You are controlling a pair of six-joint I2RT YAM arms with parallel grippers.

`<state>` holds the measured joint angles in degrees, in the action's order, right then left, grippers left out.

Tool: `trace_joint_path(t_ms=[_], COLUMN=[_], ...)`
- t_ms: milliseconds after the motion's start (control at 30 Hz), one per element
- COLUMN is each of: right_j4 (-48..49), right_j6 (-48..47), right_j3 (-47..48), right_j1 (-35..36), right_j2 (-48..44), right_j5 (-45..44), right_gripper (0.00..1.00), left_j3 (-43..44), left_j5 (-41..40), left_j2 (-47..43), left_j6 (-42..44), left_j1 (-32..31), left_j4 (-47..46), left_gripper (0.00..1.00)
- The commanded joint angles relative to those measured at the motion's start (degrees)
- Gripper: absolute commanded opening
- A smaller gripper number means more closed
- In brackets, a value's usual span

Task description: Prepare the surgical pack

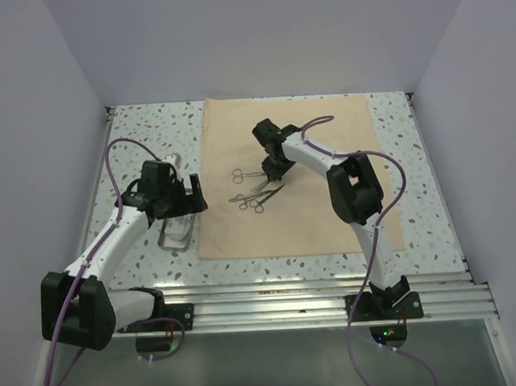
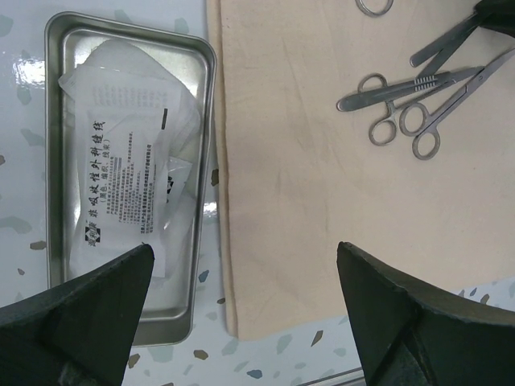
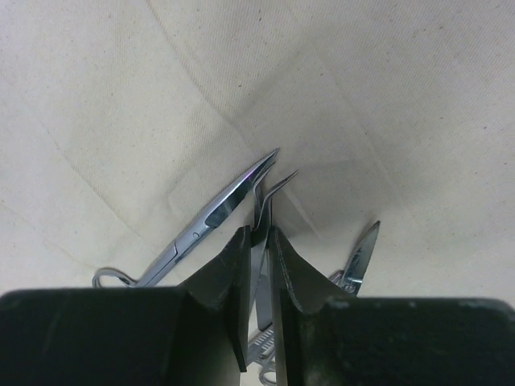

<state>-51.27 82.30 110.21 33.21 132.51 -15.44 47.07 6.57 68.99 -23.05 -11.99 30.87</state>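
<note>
The cloth [image 1: 328, 215] lies on the table [image 1: 412, 168], the tray [image 2: 55, 161] just beside it at 9 o'clock. Packets [image 2: 129, 169] lie in the tray; instruments [image 1: 251, 193] lie on the cloth, 9 o'clock of its middle.

This is looking like a robotics lab test cell: plain pale walls [image 1: 258, 37] are boxing in a speckled tabletop [image 1: 392, 117], the left arm [image 1: 113, 239] and right arm [image 1: 355, 192] are sitting bolted to an aluminium rail [image 1: 273, 309], and steel instruments [image 1: 254, 193] are lying on a beige cloth [image 1: 277, 235] like a mock surgical station.
</note>
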Motion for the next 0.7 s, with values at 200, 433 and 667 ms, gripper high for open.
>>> trace_joint_path(t_ms=[200, 433, 667], right_j4=[1.87, 2.14, 1.7], right_j6=[-4.34, -7.77, -9.88], right_j3=[-8.16, -10.02, -9.05], right_j1=[-2.45, -4.29, -4.56], right_j2=[-11.65, -11.22, -9.55], right_j5=[1.37, 4.27, 4.98], right_gripper=[0.01, 0.17, 0.38], left_j3=[0.48, 0.39, 0.13], left_j5=[2.83, 3.89, 4.59], left_j2=[1.58, 2.81, 2.9], left_j6=[0.64, 0.2, 0.11], left_j1=[0.47, 0.56, 0.47], left_j4=[-3.63, -4.24, -4.15], left_gripper=[1.0, 1.0, 0.99])
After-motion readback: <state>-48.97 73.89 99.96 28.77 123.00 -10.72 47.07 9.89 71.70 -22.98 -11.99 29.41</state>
